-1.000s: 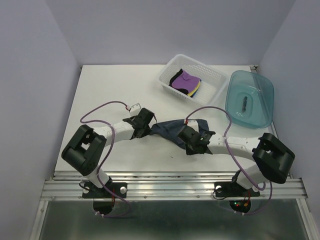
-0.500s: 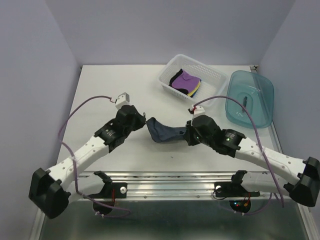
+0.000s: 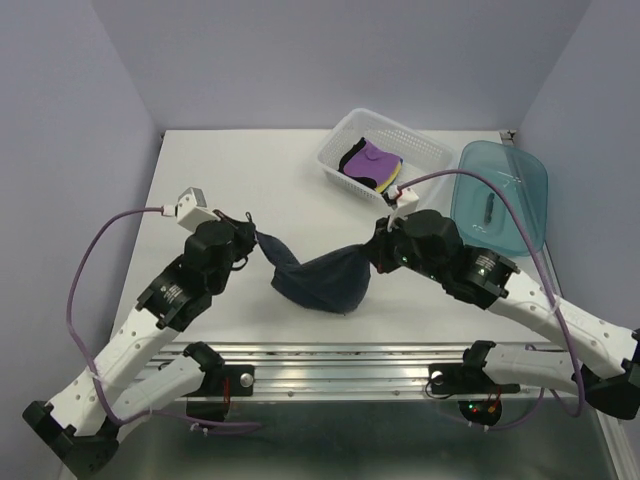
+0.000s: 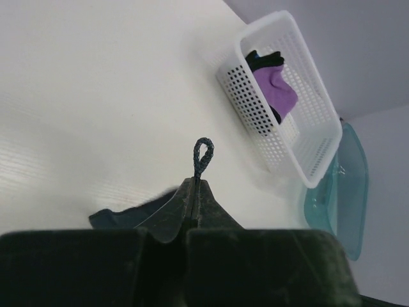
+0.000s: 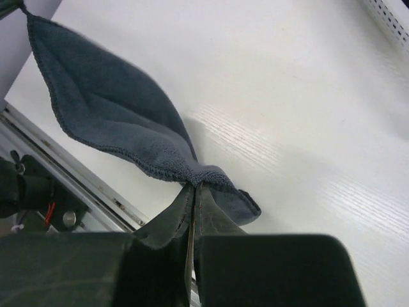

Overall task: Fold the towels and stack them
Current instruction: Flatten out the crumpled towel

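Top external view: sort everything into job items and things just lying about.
Job: dark slate blue cloth towel, pinched at both ends by left gripper and right gripper; purple cloth towel; yellow cloth towel.
Lying about: white slotted plastic basket; translucent teal plastic bin.

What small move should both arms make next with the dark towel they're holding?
The left gripper and right gripper each pinch a corner of the dark slate blue towel, which sags in a pouch between them. I'd probably draw them a little farther apart, so the slack goes and it can lay flat.
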Controlling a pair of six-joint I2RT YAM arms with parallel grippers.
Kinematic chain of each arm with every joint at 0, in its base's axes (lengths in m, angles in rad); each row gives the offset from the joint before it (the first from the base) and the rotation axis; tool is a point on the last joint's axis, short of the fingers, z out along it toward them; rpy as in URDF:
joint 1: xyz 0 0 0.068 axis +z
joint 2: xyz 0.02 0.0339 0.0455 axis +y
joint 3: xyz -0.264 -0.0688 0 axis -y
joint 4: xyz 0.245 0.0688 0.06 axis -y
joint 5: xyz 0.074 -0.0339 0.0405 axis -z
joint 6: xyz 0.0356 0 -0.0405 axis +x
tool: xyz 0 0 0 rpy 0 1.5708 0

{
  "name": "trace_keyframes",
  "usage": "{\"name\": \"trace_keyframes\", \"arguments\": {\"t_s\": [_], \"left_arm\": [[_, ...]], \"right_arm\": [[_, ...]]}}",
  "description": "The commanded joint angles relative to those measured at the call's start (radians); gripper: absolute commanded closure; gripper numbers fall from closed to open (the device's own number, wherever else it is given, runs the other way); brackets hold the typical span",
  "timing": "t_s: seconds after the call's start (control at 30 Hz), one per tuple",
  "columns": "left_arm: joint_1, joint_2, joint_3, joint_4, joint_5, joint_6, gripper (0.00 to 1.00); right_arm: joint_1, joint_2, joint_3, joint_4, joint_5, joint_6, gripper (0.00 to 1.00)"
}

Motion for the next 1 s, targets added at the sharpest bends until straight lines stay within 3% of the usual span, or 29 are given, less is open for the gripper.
{"name": "trace_keyframes", "arguments": {"t_s": [0.0,0.33,0.4,0.43,0.5,0.63,0.77,0.97], "left_arm": [[0.0,0.084,0.099,-0.15,-0.186,-0.113,1.0],[0.057,0.156,0.134,-0.055,-0.217,-0.069,1.0],[0.124,0.184,0.155,-0.003,-0.163,0.012,1.0],[0.209,0.22,0.18,0.055,-0.052,0.085,1.0],[0.264,0.273,0.209,0.127,0.036,0.123,1.0],[0.304,0.33,0.359,0.122,0.059,0.192,1.0],[0.304,0.281,0.369,0.128,0.087,0.204,1.0],[0.304,0.08,0.252,0.117,0.239,0.187,1.0]], "right_arm": [[-0.056,0.05,0.097,0.014,0.046,-0.023,0.99],[-0.223,0.208,0.197,0.11,-0.109,-0.073,0.99],[-0.272,0.254,0.237,0.141,-0.17,-0.082,0.99],[-0.31,0.309,0.289,0.164,-0.201,-0.101,0.99],[-0.329,0.366,0.367,0.161,-0.227,-0.145,0.99],[-0.338,0.497,0.589,0.101,-0.293,-0.181,0.99],[-0.338,0.482,0.593,0.092,-0.354,-0.175,0.99],[-0.337,0.282,0.398,0.114,-0.488,-0.083,0.99]]}}
